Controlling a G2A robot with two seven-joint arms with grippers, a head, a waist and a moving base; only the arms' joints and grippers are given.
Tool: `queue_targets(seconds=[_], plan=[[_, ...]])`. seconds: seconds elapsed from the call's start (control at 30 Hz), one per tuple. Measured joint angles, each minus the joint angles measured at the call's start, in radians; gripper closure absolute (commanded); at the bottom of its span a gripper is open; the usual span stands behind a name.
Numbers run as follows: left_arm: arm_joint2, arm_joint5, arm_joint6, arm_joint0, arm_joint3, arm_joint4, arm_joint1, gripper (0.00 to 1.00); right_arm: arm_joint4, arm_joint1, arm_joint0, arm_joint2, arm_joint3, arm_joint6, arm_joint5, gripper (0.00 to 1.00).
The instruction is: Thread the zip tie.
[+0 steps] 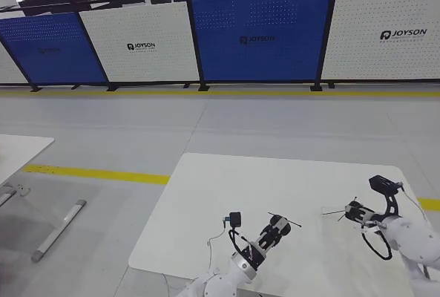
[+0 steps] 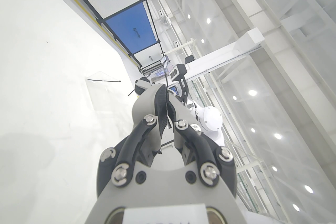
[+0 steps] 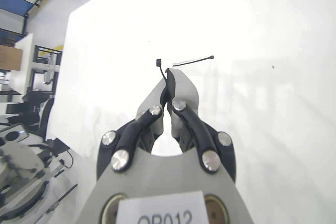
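Left claw (image 2: 164, 89): clenched, pads pressed together, grasping the left zip tie (image 1: 289, 220). In its wrist view we see a thin black strip running straight out past the fingertips, away from the wrist. In the top view the free end sticks out beyond the tips and off to one side of the claw.

Right claw (image 3: 168, 75): also clenched, grasping the right zip tie (image 3: 160, 68). A short curved length comes out of the tips. It ends in the square head, just beyond the tips and slightly to one side of them.

Loose zip tie (image 3: 193, 61): it lies flat on the table (image 1: 227, 193) just ahead of the right claw's tips, on the other side from the held head. We see it apart from the claw, its own head at the end farther from the tips. It seems to lie on something clear (image 2: 97, 93); we cannot tell whether that is a bag or a sheet.

Seen from the left claw, the loose zip tie is well ahead and the right claw sits just beside it. The two claws are well apart, both over the near part of the table, and the two held ties do not touch.
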Motion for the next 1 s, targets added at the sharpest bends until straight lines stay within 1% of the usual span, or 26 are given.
queue_targets(seconds=[0.1, 0.17, 0.23, 0.27, 0.33, 0.6, 0.67, 0.73, 0.77, 0.87, 0.93, 1.0], plan=[[0.0, 0.0, 0.0, 0.0, 0.0, 0.0, 0.0, 1.0, 0.059, 0.006, -0.085, 0.07, -0.075, -0.06, -0.061, 1.0], [0.0, 0.0, 0.0, 0.0, 0.0, 0.0, 0.0, 1.0, 0.091, 0.008, -0.148, 0.114, -0.119, -0.13, -0.108, 1.0], [0.0, 0.0, 0.0, 0.0, 0.0, 0.0, 0.0, 1.0, 0.105, 0.007, -0.202, 0.135, -0.14, -0.204, -0.151, 1.0], [0.0, 0.0, 0.0, 0.0, 0.0, 0.0, 0.0, 1.0, 0.109, 0.007, -0.215, 0.136, -0.139, -0.217, -0.164, 1.0], [0.0, 0.0, 0.0, 0.0, 0.0, 0.0, 0.0, 1.0, 0.111, 0.007, -0.22, 0.136, -0.136, -0.221, -0.171, 1.0], [0.0, 0.0, 0.0, 0.0, 0.0, 0.0, 0.0, 1.0, 0.111, 0.007, -0.219, 0.135, -0.136, -0.218, -0.169, 1.0], [0.0, 0.0, 0.0, 0.0, 0.0, 0.0, 0.0, 1.0, 0.082, 0.006, -0.233, 0.12, -0.141, -0.242, -0.174, 1.0], [0.0, 0.0, 0.0, 0.0, 0.0, 0.0, 0.0, 1.0, 0.032, 0.001, -0.264, 0.086, -0.149, -0.317, -0.167, 1.0], [0.0, 0.0, 0.0, 0.0, 0.0, 0.0, 0.0, 1.0, 0.029, -0.002, -0.278, 0.071, -0.149, -0.351, -0.168, 1.0], [0.0, 0.0, 0.0, 0.0, 0.0, 0.0, 0.0, 1.0, 0.062, -0.013, -0.32, 0.033, -0.133, -0.454, -0.196, 1.0], [0.0, 0.0, 0.0, 0.0, 0.0, 0.0, 0.0, 1.0, 0.111, -0.022, -0.344, 0.008, -0.111, -0.536, -0.21, 1.0], [0.0, 0.0, 0.0, 0.0, 0.0, 0.0, 0.0, 1.0, 0.155, -0.03, -0.363, -0.013, -0.096, -0.607, -0.246, 1.0]])
